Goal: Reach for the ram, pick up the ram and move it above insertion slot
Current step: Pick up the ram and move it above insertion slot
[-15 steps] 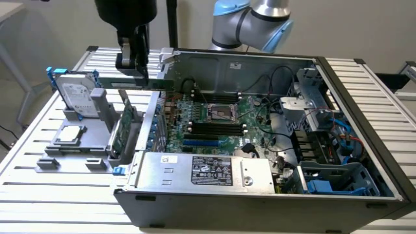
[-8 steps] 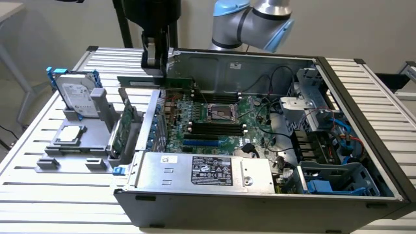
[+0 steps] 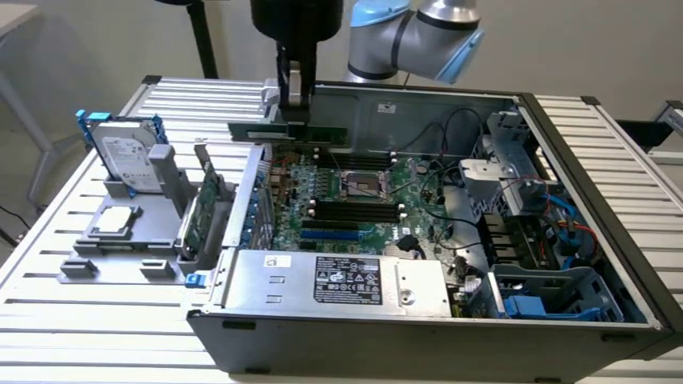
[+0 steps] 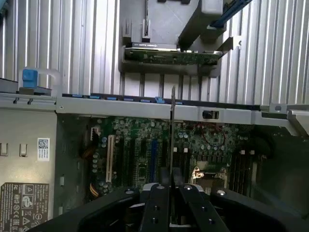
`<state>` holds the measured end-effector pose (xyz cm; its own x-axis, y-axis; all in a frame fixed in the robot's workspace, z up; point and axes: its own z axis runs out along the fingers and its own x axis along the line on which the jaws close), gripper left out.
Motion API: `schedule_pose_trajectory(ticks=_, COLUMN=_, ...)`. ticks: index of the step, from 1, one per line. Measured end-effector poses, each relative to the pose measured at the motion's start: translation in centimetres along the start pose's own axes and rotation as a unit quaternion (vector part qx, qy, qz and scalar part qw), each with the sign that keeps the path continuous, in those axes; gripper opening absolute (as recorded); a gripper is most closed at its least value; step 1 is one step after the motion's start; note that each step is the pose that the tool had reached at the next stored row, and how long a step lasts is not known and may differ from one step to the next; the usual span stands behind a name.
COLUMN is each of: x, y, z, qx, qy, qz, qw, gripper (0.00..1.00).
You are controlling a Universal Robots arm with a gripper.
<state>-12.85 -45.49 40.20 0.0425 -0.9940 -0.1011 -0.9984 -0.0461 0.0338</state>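
Above the open computer case [image 3: 427, 320], at about 11 o'clock over the motherboard [image 3: 353, 200], your claw [image 3: 296, 112] is closed on the ram [image 3: 288, 133], which hangs level in the air. You see the stick edge-on [image 4: 172, 140] between the fingers [image 4: 157, 212], over the black insertion slot [image 3: 353, 210] rows.

My gripper [image 4: 170, 193] is matt black, seemingly plastic. The ram [image 3: 288, 132] it clamps is green circuit board with a dull finish. The table [image 3: 85, 320] is ribbed, brushed pale metal. The computer case [image 3: 427, 336] is matt grey sheet metal; its memory slots [image 3: 347, 210] are black plastic.
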Motion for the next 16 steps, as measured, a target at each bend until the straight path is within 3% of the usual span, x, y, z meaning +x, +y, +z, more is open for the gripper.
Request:
schedule_pose_trajectory(ticks=6, x=-1.1, y=-2.36, z=0.46, qx=0.0000, qy=0.0000, qz=0.000, qw=1.0000, gripper=0.13)
schedule_pose_trajectory(ticks=16, x=-3.8, y=-5.31, z=1.74, qx=0.0000, qy=0.0000, qz=0.000, qw=1.0000, gripper=0.13)
